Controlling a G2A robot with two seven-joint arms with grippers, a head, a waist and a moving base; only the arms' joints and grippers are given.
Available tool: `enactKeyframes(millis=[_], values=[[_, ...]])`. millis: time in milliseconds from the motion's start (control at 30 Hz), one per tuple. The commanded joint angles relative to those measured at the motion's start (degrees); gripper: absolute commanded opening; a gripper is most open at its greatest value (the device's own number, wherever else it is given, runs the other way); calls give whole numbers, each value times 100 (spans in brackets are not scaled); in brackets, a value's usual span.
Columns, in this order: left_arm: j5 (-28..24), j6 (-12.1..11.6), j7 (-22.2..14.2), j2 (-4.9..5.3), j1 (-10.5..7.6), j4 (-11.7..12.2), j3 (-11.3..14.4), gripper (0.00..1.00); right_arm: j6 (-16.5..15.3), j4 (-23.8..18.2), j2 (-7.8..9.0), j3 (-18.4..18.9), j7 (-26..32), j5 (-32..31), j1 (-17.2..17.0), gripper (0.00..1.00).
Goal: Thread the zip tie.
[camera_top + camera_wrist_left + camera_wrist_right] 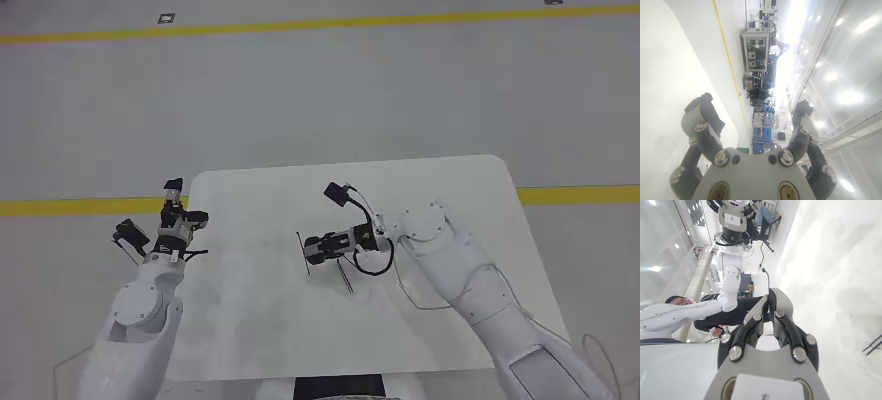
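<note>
Tie [769,283] sits pinched in our right gripper [769,296], lying near-far. Our left gripper [755,106], open and empty, hangs well left.

Lab hall: equipment rack [755,51], yellow floor line [300,27]

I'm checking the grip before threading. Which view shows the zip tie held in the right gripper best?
The right wrist view: the zip tie rises thin and black from the shut right gripper, its bent end clear. The top view gives a faint dark line at that gripper's tip. The left wrist view faces the room.
</note>
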Motion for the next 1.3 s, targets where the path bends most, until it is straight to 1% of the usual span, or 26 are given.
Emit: enactKeyframes(millis=[0,67,200,367,533,567,633,733,833,933,1267], values=[[0,0,0,0,0,0,0,100,0,0,0,0,0,0,0,0],[0,0,0,0,0,0,0,100,-22,-96,-20,-22,-209,274,-91,0],[0,0,0,0,0,0,0,100,-107,-7,-78,-53,-319,1043,-80,0],[0,0,0,0,0,0,0,100,-274,359,-179,-174,-202,2055,26,0],[0,0,0,0,0,0,0,100,-288,738,-293,-298,-49,3031,107,0],[0,0,0,0,0,0,0,100,-319,807,-312,-321,-34,3129,138,0],[0,0,0,0,0,0,0,100,-315,948,-369,-369,-18,3538,166,0],[0,0,0,0,0,0,0,100,-354,1151,-438,-442,-3,3851,251,0],[0,0,0,0,0,0,0,100,-360,1341,-494,-544,-43,3887,361,0],[0,0,0,0,0,0,0,100,-371,1446,-535,-622,-81,3893,424,0],[0,0,0,0,0,0,0,100,-371,1446,-535,-622,-81,3893,424,0]])
